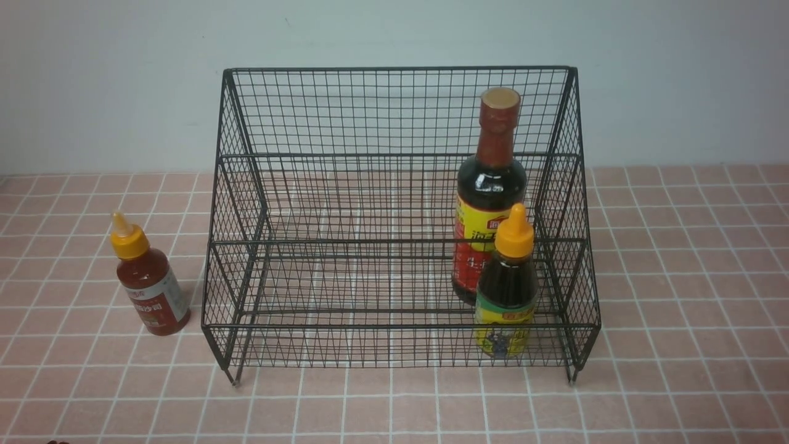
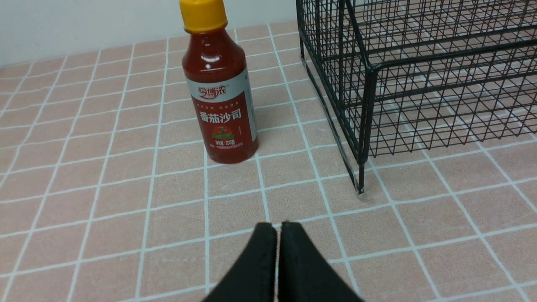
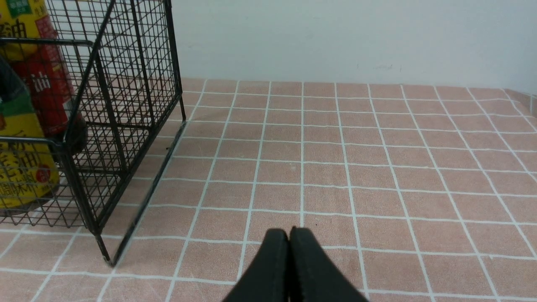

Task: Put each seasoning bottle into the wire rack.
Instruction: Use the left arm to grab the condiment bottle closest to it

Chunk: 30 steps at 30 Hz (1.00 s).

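L: Fingers first: our left gripper (image 2: pixel 279 226) is closed, nothing between the tips. Same on our right gripper (image 3: pixel 291 233), closed and empty.

R: Copy. Where's our target?

L: Red-sauce bottle (image 1: pixel 152 290), on the tiled table (image 1: pixel 394 410), just left of the wire rack (image 1: pixel 400 325). Upright, outside the mesh. The other 2 are in at the right end: soy-sauce bottle (image 1: pixel 491 185) at the far side, orange-capped bottle (image 1: pixel 506 296) nearer us. So 2 of 3 done, we judge.

R: How will it handle?

L: Small, so probably light to moderate if full. Looks like squeeze plastic: some give in the wall, not fragile, maybe slick on the glossy parts.

R: Grip point?

L: Body, around the label (image 2: pixel 222 111), near mid-height. We'd open wide, come in level with our left arm, close until the wall just firms up. Too hard and it dents or pushes sauce at the nozzle.

R: Cap?

L: Avoid the yellow cap (image 1: pixel 130 242). It tapers up to the nozzle, poor bite, and the body would swing below. Shoulder slopes too, so pads could ride up.

R: Clearance?

L: Rack side is close on its right. We'd watch the finger there, then lift above the near rim before moving right.
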{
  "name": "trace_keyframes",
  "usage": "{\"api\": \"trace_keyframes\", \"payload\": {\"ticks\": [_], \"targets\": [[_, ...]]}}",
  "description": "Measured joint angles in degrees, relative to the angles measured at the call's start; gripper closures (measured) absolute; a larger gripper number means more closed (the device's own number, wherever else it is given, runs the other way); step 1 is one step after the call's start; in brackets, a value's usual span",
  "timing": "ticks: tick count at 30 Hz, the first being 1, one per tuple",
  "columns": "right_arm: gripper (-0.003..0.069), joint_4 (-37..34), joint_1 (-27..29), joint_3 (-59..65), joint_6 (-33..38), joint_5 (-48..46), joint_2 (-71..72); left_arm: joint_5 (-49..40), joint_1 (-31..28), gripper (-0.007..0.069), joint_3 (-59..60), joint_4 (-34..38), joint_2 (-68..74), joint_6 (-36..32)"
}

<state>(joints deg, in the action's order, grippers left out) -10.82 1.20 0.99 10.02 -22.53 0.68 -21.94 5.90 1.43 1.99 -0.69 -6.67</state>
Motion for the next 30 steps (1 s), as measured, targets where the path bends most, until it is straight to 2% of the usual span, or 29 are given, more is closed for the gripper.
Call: {"api": "trace_keyframes", "payload": {"ticks": [10, 13, 16, 18, 20, 26, 29, 30], "targets": [[0.0673, 0.0, 0.0, 0.0, -0.02, 0.0, 0.0, 0.13, 0.0, 0.0631, 0.0, -0.17, 0.0, -0.05], [0.0673, 0.0, 0.0, 0.01, -0.02, 0.04, 0.0, 2.96, 0.0, 0.0631, 0.21, 1.84, 0.0, 0.11], [0.0673, 0.0, 0.0, 0.01, -0.07, 0.04, 0.0, 10.02, 0.0, 0.0631, 0.21, 5.57, 0.0, 0.18], [0.0673, 0.0, 0.0, 0.01, -0.19, 0.04, 0.0, 18.49, 0.0, 0.0631, 0.21, 8.16, 0.0, 0.19], [0.0673, 0.0, 0.0, 0.01, -0.19, 0.04, 0.0, 22.7, 0.0, 0.0631, 0.21, 8.6, 0.0, 0.19], [0.0673, 0.0, 0.0, 0.01, -0.19, 0.04, 0.0, 46.96, 0.0, 0.0631, 0.21, 9.4, 4.77, 0.13], [0.0673, 0.0, 0.0, 0.01, -0.23, 0.04, 0.0, 49.69, 0.0, 0.0631, 0.03, 9.46, 11.49, 0.13], [0.0673, 0.0, 0.0, 0.06, -0.23, 0.04, 0.0, 49.83, 0.0, 0.0631, -0.72, 9.52, 18.25, 0.13]]}}
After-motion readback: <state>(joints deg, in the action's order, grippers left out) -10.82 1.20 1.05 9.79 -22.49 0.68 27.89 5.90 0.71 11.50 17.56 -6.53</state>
